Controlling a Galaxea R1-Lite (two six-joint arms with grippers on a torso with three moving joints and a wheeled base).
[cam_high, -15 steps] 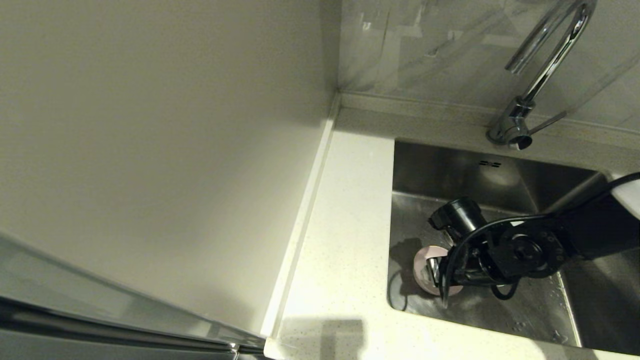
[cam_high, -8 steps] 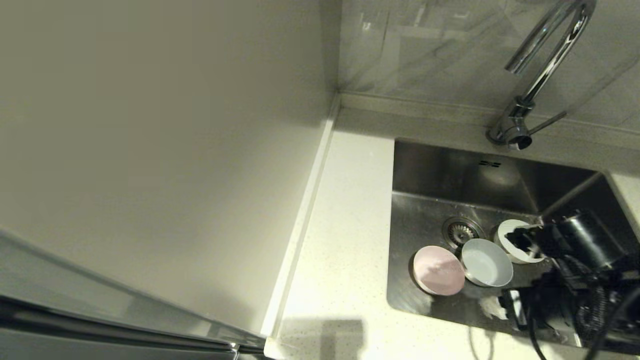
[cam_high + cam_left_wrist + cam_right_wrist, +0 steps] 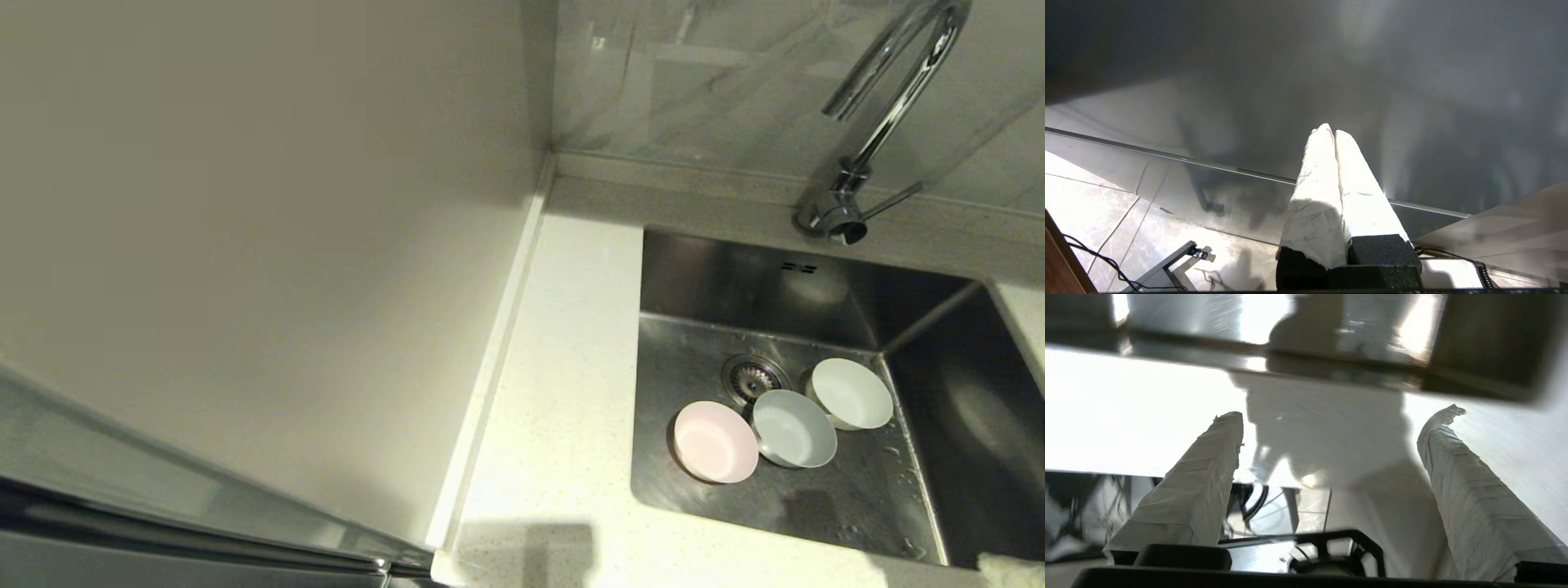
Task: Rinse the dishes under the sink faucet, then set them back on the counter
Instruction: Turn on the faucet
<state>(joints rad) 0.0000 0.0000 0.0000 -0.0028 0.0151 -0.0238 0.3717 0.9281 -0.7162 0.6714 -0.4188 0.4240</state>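
Observation:
Three dishes lie in the sink (image 3: 702,286) near the drain (image 3: 753,377): a pink bowl (image 3: 716,442), a pale blue bowl (image 3: 794,428) and a white bowl (image 3: 851,394), all upright with nothing holding them. The sink faucet (image 3: 890,106) arches over the back right, its lever (image 3: 894,200) at the base. My right gripper (image 3: 1337,416) is open and empty, over the counter's (image 3: 1126,416) front edge beside the sink. In the head view only a white fingertip (image 3: 1011,567) shows, at the lower right corner. My left gripper (image 3: 1331,130) is shut and empty, parked out of the head view.
The white speckled counter (image 3: 563,392) runs along the sink's left side and front. A cream wall panel (image 3: 261,245) rises on the left and a raised back ledge (image 3: 694,175) runs behind. Water drops lie on the sink floor (image 3: 890,482).
My right arm has pulled out of the sink, away from the pink bowl, rightward and toward the front edge, nearly out of the head view. All three bowls are now uncovered.

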